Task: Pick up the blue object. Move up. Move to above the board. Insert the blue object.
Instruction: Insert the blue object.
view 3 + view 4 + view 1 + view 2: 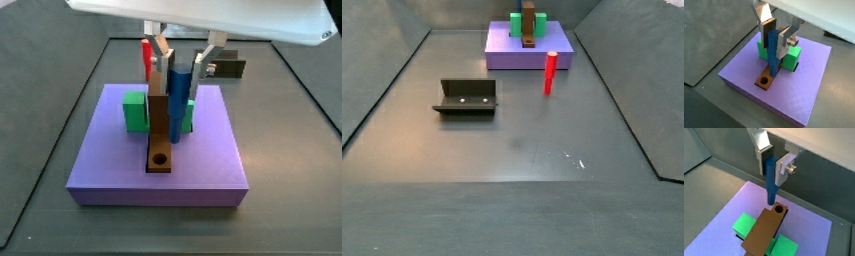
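Observation:
My gripper (773, 49) is shut on the blue object (772, 62), a slim dark-blue peg held upright by its upper end. In both wrist views it hangs over the board (765, 230), a brown plank running through a green block (791, 56). The peg's lower tip (771, 203) is close beside the board's round hole (779, 208) and not inside it. A side view shows the gripper (181, 72) and peg (179, 110) above the plank (159, 130), behind the hole (160, 159).
The board and green block rest on a large purple slab (201, 165). A red peg (551, 72) stands upright on the floor beside the slab. The dark fixture (466, 96) sits on the grey floor, apart from the slab. Dark walls enclose the floor.

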